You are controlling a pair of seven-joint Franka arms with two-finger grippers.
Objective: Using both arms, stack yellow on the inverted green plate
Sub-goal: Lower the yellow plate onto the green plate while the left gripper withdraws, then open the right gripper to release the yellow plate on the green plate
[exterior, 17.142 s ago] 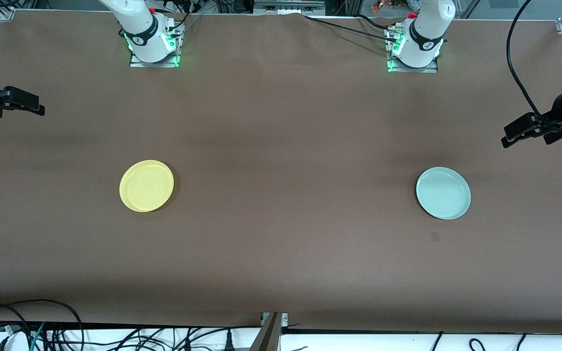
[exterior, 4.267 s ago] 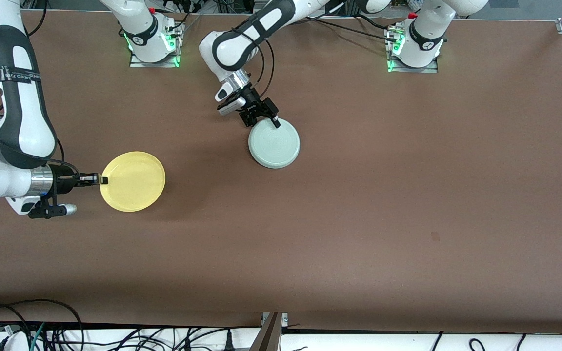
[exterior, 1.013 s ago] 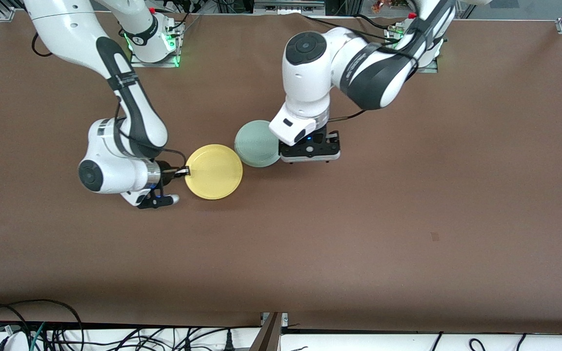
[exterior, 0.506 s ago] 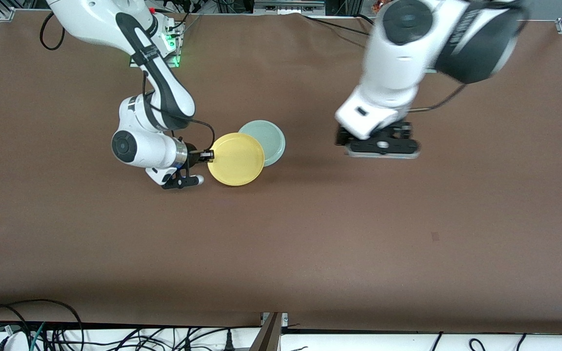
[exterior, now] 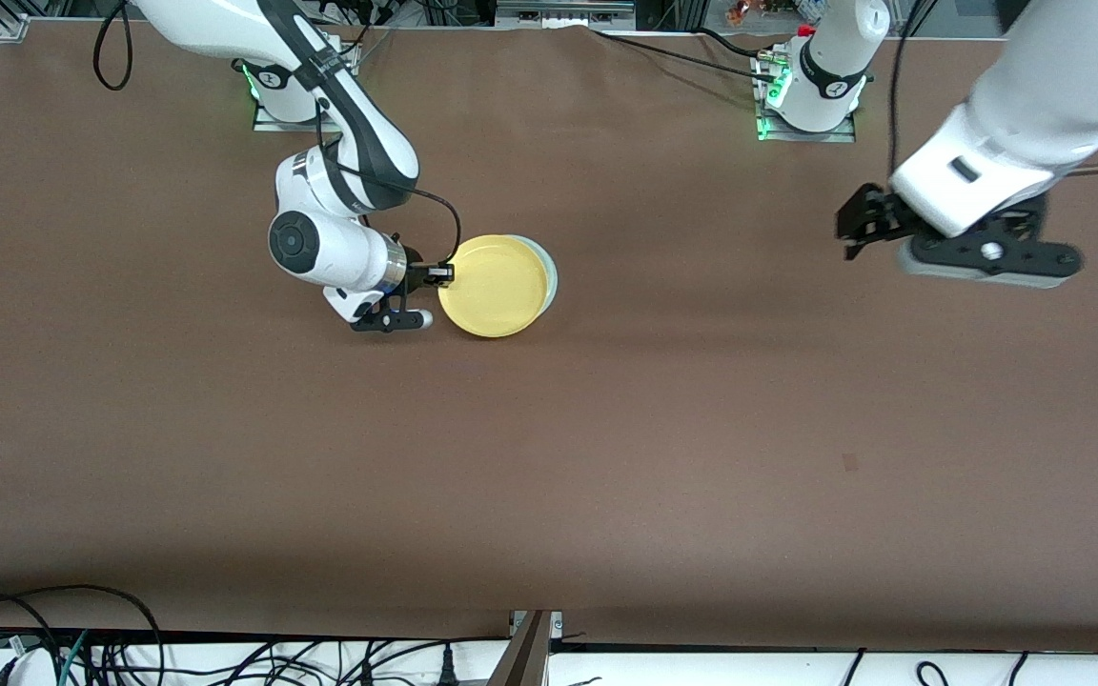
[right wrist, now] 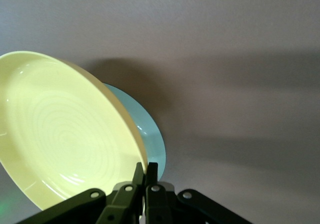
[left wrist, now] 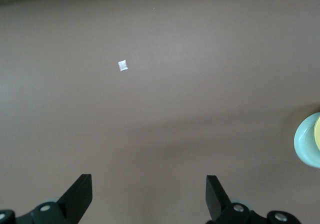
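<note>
My right gripper (exterior: 444, 274) is shut on the rim of the yellow plate (exterior: 494, 286) and holds it right side up over the green plate (exterior: 551, 276) in the middle of the table. Only a thin crescent of the green plate shows. In the right wrist view the fingers (right wrist: 145, 170) pinch the yellow plate's (right wrist: 60, 134) rim, and the plate tilts above the green plate (right wrist: 152, 139). I cannot tell whether the plates touch. My left gripper (exterior: 852, 227) is open and empty, up over bare table near the left arm's end. In the left wrist view (left wrist: 148, 179) the green plate (left wrist: 305, 144) shows at the edge.
The brown table (exterior: 606, 429) carries only the two plates. A small dark mark (exterior: 850, 462) lies nearer the front camera, toward the left arm's end. A white speck (left wrist: 122, 65) shows on the table in the left wrist view. Cables (exterior: 130, 657) hang along the front edge.
My right gripper has carried the yellow plate farther over the green plate, covering nearly all of it. My left arm has swung away from the plates toward its own end of the table.
</note>
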